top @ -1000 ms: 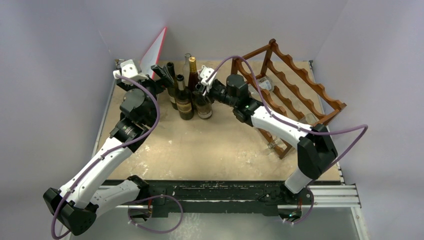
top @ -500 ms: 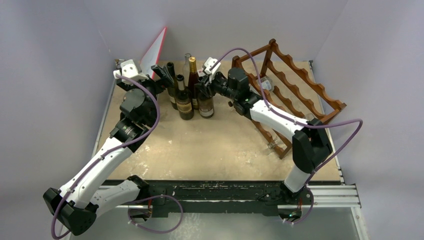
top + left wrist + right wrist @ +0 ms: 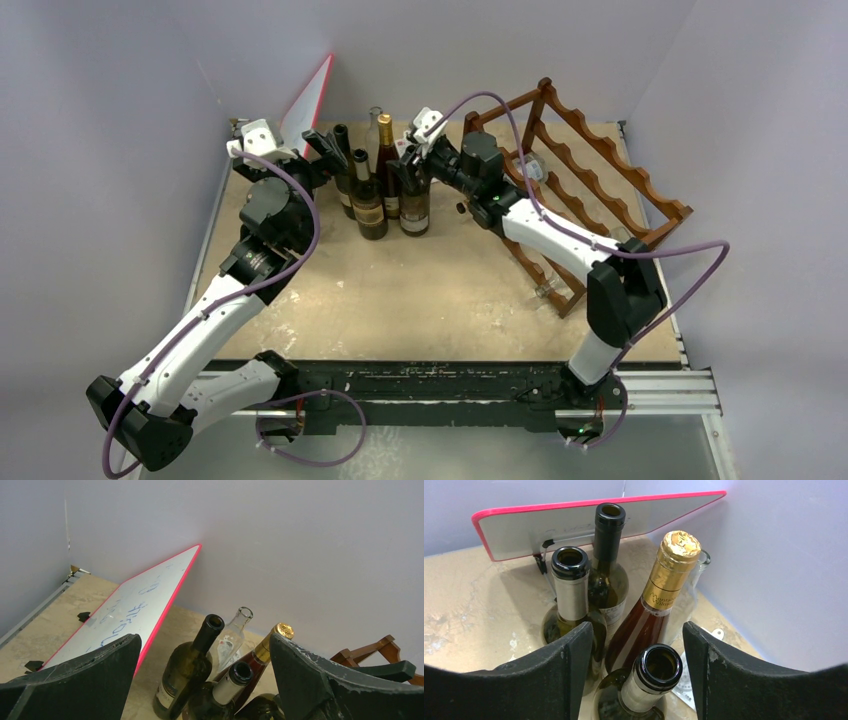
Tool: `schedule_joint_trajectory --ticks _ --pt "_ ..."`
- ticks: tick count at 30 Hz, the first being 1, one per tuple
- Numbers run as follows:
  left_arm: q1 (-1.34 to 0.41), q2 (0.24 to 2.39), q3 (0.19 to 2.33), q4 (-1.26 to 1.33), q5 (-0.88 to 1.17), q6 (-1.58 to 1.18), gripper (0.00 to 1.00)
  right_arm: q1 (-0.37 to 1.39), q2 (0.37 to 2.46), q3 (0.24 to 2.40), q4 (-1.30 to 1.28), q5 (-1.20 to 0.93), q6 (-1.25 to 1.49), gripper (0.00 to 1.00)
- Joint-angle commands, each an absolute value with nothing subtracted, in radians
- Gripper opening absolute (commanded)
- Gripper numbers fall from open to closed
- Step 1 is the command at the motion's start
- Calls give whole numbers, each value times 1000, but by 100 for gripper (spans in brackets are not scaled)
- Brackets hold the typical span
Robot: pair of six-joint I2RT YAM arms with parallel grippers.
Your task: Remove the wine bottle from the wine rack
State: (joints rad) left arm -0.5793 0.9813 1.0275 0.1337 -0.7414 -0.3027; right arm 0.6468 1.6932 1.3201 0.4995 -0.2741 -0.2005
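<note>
A dark green wine bottle [image 3: 413, 207] with a pale neck band stands upright on the table among other bottles, left of the wine rack [image 3: 600, 195]. My right gripper [image 3: 410, 166] is open around its neck. In the right wrist view the bottle's mouth [image 3: 658, 667] sits between the two fingers with a gap on each side, the right gripper [image 3: 636, 652] touching nothing. My left gripper [image 3: 326, 146] is wide open just left of the bottle cluster. Its wrist view looks between the spread jaws of the left gripper [image 3: 205, 652] at the bottle necks.
Beside the bottle stand a gold-foiled reddish bottle [image 3: 659, 597], two dark open bottles [image 3: 571, 597] [image 3: 608, 555] and a clear one [image 3: 234, 632]. A red-edged whiteboard [image 3: 311, 95] leans at the back wall. Clear bottles [image 3: 530, 168] lie in the rack.
My right gripper carried the bottle backward into the cluster, stood it upright, then opened off its neck. The left arm has not moved.
</note>
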Motion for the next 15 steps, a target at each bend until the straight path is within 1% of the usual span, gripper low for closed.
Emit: schedule_joint_trajectory --ticks 1,5,9,15 --pt "-583 965 1052 166 -746 -287 100 644 1598 1353 521 -247 -257 71" --pt "-583 963 1052 166 -744 -286 100 644 1534 1330 463 -235 -328 79" --pt "-582 962 1052 166 -743 -288 100 644 1455 1301 373 -234 -434 85" --pt "-583 957 1056 162 -738 -290 100 645 1316 1270 133 -238 -653 87"
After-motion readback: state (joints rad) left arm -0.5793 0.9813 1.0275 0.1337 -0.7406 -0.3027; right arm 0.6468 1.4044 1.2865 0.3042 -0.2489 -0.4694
